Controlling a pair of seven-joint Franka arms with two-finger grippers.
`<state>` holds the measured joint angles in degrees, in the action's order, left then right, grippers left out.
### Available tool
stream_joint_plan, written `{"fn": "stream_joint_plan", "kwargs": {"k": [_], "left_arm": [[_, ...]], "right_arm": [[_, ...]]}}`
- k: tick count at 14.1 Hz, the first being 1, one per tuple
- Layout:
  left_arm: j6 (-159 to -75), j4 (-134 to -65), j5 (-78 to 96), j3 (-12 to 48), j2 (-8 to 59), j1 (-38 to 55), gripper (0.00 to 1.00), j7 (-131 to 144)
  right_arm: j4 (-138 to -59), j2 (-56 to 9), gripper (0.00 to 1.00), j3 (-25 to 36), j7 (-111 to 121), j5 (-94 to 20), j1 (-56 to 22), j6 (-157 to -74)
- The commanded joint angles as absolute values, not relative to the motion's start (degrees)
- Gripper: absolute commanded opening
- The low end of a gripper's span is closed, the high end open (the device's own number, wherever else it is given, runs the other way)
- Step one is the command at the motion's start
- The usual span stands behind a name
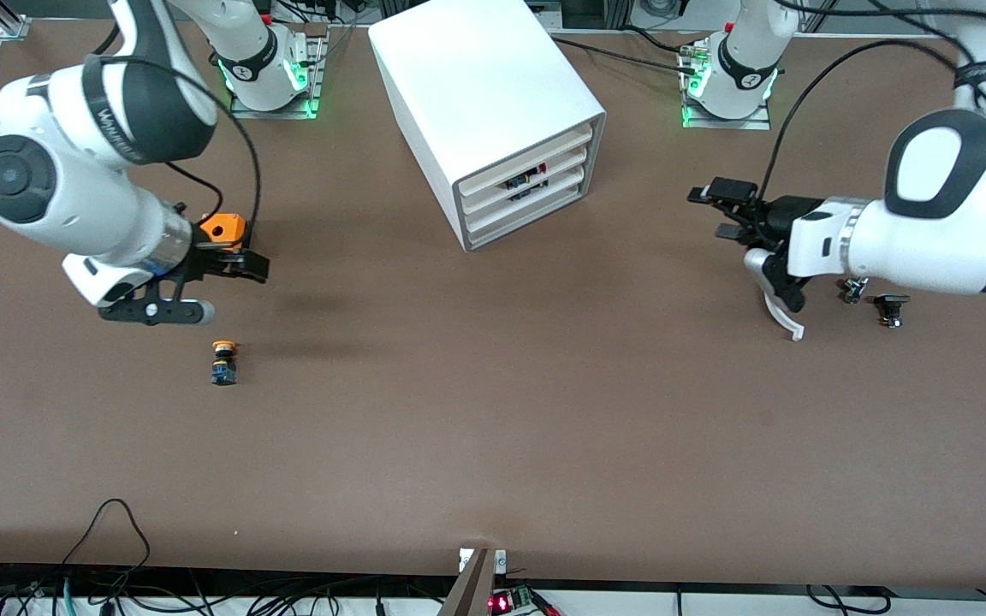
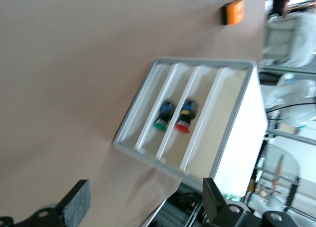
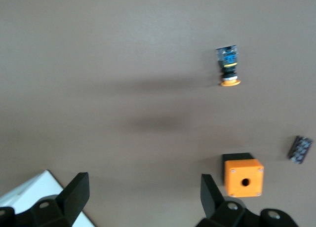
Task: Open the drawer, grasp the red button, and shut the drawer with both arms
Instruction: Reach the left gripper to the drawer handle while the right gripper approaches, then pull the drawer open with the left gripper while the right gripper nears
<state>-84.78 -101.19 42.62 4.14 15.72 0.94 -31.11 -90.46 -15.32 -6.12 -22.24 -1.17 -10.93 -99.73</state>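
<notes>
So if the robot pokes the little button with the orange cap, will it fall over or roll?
The orange-capped button lies on its side on the table, so it can hardly tip. Its round cap is about as wide as its blocky body, so it would probably not roll far. It looks small and light, so it may just skid.

both end effectors (image 1: 780,282) (image 1: 202,287) open, aloft
</notes>
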Motion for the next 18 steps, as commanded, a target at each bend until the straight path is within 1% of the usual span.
{"fn": "stream_joint_plan", "kwargs": {"k": [1,4,5,7,8,9,10,11,13,14,16,17,18], "left_arm": [[-92.4,-110.3,51.1,6.0,14.9,1.0,0.99,-42.5],[-99.7,-121.2,60.8,10.5,13.8,0.4,0.97,-49.4],[-101.1,-125.0,64.0,11.1,13.9,0.4,0.96,-53.7],[-101.7,-131.1,72.2,11.4,14.5,0.9,0.95,-62.2],[-101.8,-133.5,74.8,11.9,15.1,1.1,0.92,-64.1],[-101.9,-135.4,77.2,13.3,15.5,1.1,0.87,-64.9],[-102.0,-136.9,78.6,14.1,15.6,1.1,0.8,-65.5],[-102.6,-137.9,79.4,14.4,15.7,1.1,0.76,-65.6],[-104.1,-139.4,79.7,16.2,16.3,1.1,0.62,-65.8],[-104.1,-139.6,80.4,17.2,17.5,1.1,0.59,-66.4],[-104.2,-140.3,83.9,18.9,19.9,1.1,0.56,-70.0],[-104.2,-140.4,84.7,19.5,20.6,1.1,0.51,-71.3],[-104.3,-140.4,84.7,19.6,20.7,1.1,0.38,-71.5]], "right_arm": [[-83.1,-19.1,1.0,-5.9,-32.3,-2.4,-14.8,-98.4],[-78.7,-21.5,1.0,-5.9,-40.9,-5.4,-17.8,-98.2],[-77.9,-22.1,1.0,-5.9,-43.2,-5.5,-18.4,-98.2],[-76.3,-23.0,1.0,-5.9,-48.4,-5.8,-19.9,-98.2],[-75.2,-23.5,1.0,-5.9,-51.0,-5.8,-20.7,-98.2],[-74.0,-24.3,1.0,-5.9,-53.6,-5.9,-21.7,-98.2],[-72.6,-25.1,1.0,-5.9,-56.0,-5.9,-22.6,-98.2],[-71.4,-26.0,1.0,-5.9,-58.2,-5.8,-23.6,-98.2],[-69.1,-27.4,1.0,-5.9,-62.9,-5.9,-25.5,-98.3],[-67.8,-28.3,1.0,-5.9,-65.0,-5.9,-26.4,-98.3],[-65.3,-30.0,1.0,-6.0,-68.7,-6.7,-27.0,-98.3],[-64.1,-30.7,1.0,-5.9,-70.6,-8.9,-27.2,-98.4],[-63.1,-31.4,1.0,-5.9,-72.8,-10.2,-27.2,-98.8]]}}
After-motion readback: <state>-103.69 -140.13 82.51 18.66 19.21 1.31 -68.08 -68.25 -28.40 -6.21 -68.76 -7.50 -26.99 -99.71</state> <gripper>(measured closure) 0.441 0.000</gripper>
